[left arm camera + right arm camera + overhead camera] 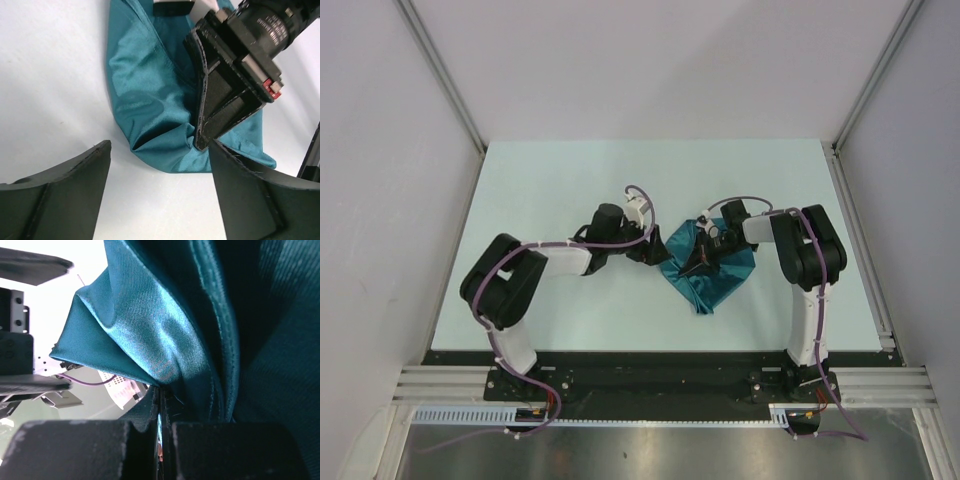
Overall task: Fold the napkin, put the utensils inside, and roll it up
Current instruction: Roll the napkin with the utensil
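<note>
Tabletop [570, 180]: pale and plain, with walls on three sides.

Napkin [722, 282]: we note a teal cloth with a slight sheen, lying just right of the tabletop's middle. It is bunched and creased, not spread flat. From above, its upper part is hidden under the right wrist, and one corner points toward the near edge.

Right fingers [225, 450]: pressed together with no gap showing. A fold of the napkin [150, 330] is pinched in the seam between them. In the right wrist view the cloth rises from that pinch in steep ridges and fills most of the picture. From the left wrist view we see the same black fingers [225, 105] tapering to a closed tip at the napkin's [145, 85] near edge, with creases running toward the pinch point.

Left fingers [65, 195]: set wide apart, with nothing between them but bare tabletop and the napkin's lower edge. We see no contact with the cloth. In the overhead view they sit just beside the napkin's left edge, pointing toward it and toward the right fingers.

Arms: both reach inward, with the wrists near each other over the middle of the tabletop. A purple cable [638, 190] loops above the left wrist.
</note>
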